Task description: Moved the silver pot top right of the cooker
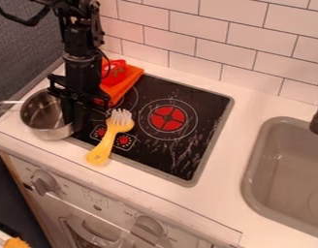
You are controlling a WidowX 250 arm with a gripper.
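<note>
Our end effector (74,116) hangs at the silver pot's (50,132) right side, and we cannot tell whether it is spread or pinching the rim. On the white desk (220,179) we see the black cooktop (203,104), the pot at its left edge, and a yellow dish brush (104,145) across its front edge.

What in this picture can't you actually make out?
All in the camera view:
- Where the end effector meets the silver pot: hidden by its dark body, so grip uncertain.
- Pot handle's far end: cut off, left edge.
- Rear-left burner: partly behind the arm.
- Sink's right side: cut off, right edge.
- Orange item: cut off, bottom edge; unidentifiable.
</note>
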